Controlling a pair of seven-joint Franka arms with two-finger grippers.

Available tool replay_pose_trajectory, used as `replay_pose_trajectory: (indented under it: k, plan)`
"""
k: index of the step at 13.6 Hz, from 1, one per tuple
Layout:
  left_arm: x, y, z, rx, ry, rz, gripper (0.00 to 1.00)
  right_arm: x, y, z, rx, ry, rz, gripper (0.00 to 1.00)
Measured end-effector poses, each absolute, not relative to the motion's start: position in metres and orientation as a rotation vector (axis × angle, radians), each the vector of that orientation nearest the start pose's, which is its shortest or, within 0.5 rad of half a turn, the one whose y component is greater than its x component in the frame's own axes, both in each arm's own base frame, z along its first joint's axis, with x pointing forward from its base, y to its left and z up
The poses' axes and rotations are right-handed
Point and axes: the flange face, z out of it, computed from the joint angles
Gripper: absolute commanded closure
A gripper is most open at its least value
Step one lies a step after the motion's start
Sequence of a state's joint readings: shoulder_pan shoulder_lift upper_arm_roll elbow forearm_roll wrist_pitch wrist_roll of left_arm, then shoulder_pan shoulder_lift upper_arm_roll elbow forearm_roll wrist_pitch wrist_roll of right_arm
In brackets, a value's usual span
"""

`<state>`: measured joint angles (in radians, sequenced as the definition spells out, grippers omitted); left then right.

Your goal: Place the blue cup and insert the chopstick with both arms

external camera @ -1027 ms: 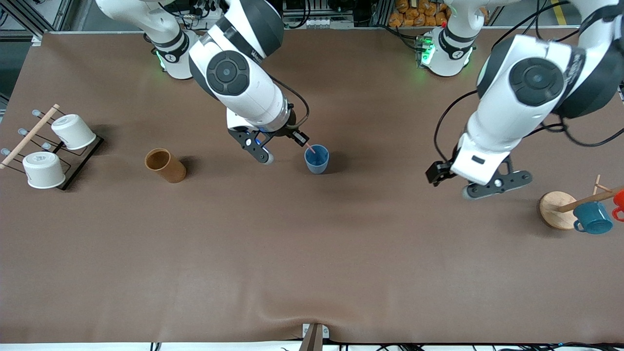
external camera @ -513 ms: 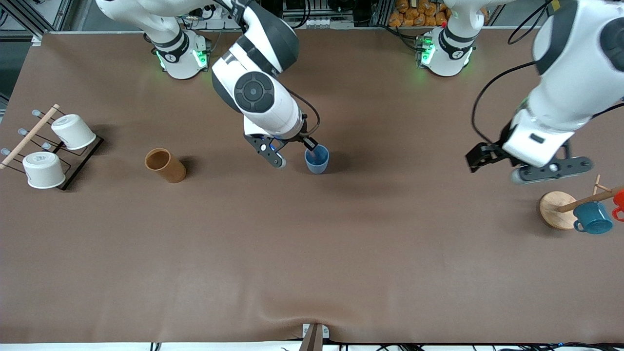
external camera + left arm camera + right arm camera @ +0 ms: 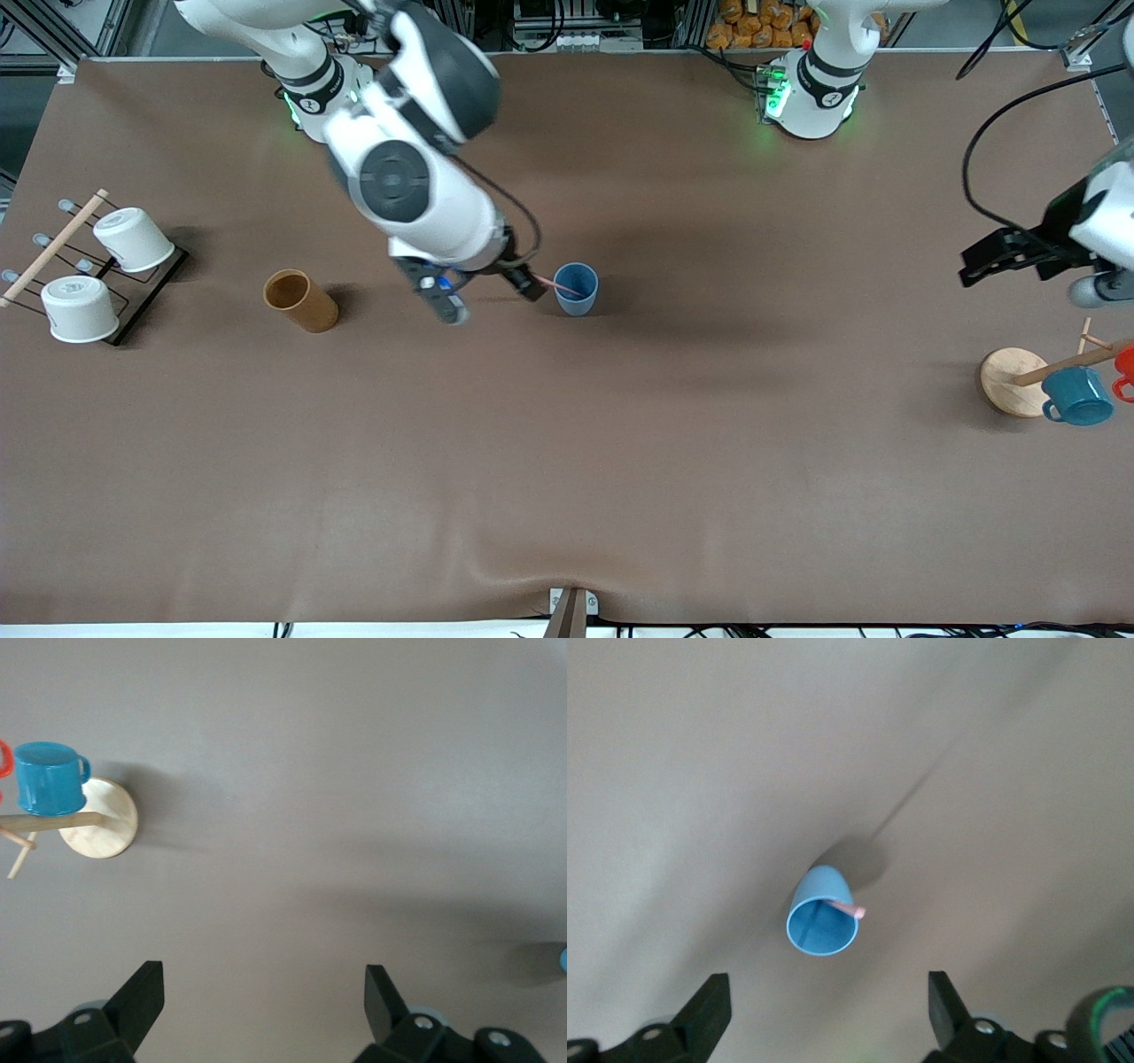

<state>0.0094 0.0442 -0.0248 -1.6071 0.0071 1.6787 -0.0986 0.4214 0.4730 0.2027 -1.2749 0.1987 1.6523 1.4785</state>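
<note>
Upright on the brown counter (image 3: 620, 461) stands the blue cup (image 3: 577, 289), and the pink chopstick (image 3: 562, 285) rests inside it, leaning over the rim on the side toward the right arm's end of the counter. Just beside the cup on that same side hangs the right pincer (image 3: 490, 299), its fingers spread wide and gripping nothing; its wrist view looks down into the cup (image 3: 823, 924) with the stick's tip (image 3: 849, 907) at the rim. Well apart from the cup, toward the left arm's end, the left pincer (image 3: 1038, 266) hangs spread wide and empty over bare counter near the round wooden stand (image 3: 1012, 381) and its teal mug (image 3: 1076, 396).
</note>
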Motion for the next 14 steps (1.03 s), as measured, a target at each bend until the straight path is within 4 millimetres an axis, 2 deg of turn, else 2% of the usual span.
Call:
replay_pose_trajectory:
  k: [3, 7, 11, 14]
  plan:
    - [0.565, -0.008, 0.600, -3.133, -0.128, -0.037, 0.00, 0.583, 0.335, 0.525, -2.766, 1.278, 0.478, 0.00]
    - [0.554, -0.013, 0.607, -3.134, -0.112, -0.047, 0.00, 0.602, 0.254, 0.557, -2.814, 1.116, 0.487, 0.00]
    - [0.542, -0.023, 0.615, -3.133, -0.086, -0.039, 0.00, 0.610, 0.170, 0.584, -2.868, 0.905, 0.452, 0.00]
    - [0.538, -0.028, 0.618, -3.132, -0.069, -0.030, 0.00, 0.608, 0.121, 0.605, -2.961, 0.679, 0.360, 0.00]
